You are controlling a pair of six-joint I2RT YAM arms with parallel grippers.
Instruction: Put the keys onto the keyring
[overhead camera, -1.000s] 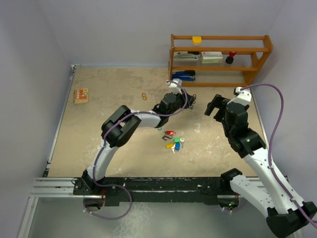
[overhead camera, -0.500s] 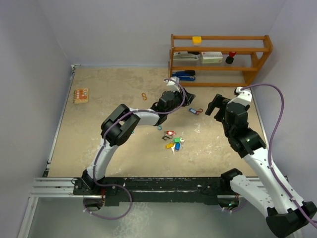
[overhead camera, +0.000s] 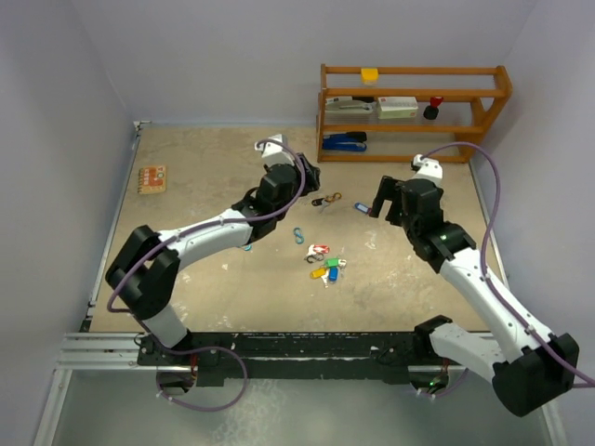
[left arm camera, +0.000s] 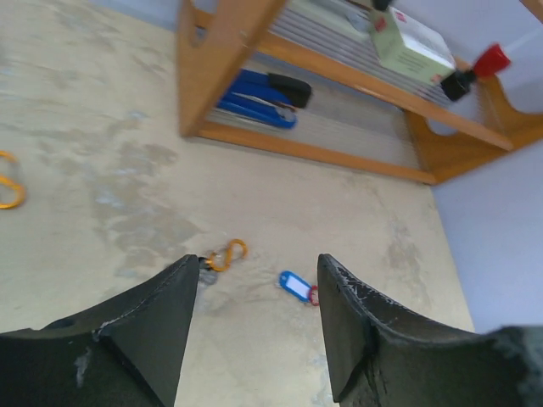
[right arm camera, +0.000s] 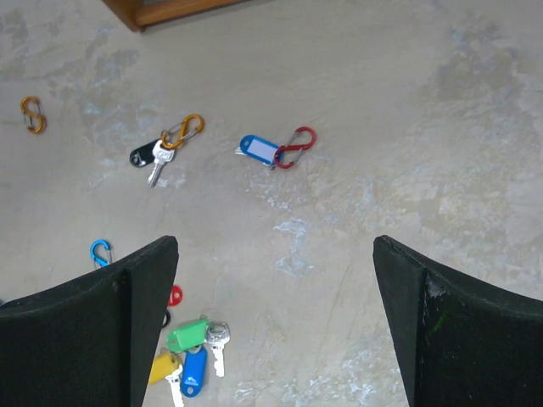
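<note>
Several keys with green (right arm camera: 188, 333), yellow (right arm camera: 161, 366), blue (right arm camera: 193, 373) and red (right arm camera: 174, 295) heads lie bunched on the table (overhead camera: 214, 158), seen from above as a cluster (overhead camera: 325, 268). A black-headed key (right arm camera: 142, 156) lies joined to an orange carabiner (right arm camera: 185, 130), and a blue tag (right arm camera: 259, 149) to a red carabiner (right arm camera: 294, 146). Which clip is the keyring I cannot tell. My left gripper (left arm camera: 259, 271) is open and empty, hovering left of the blue tag (left arm camera: 295, 286). My right gripper (right arm camera: 276, 254) is wide open and empty above bare table, right of the cluster.
A wooden shelf (overhead camera: 414, 111) stands at the back right with a blue stapler (overhead camera: 346, 141) under it. A loose blue carabiner (overhead camera: 298, 234) and an orange one (right arm camera: 34, 114) lie on the table. An orange spiral notebook (overhead camera: 152, 178) sits at the far left.
My left gripper opened and drew back to the left, away from the shelf, uncovering the black key on the table. My right gripper moved left toward it.
</note>
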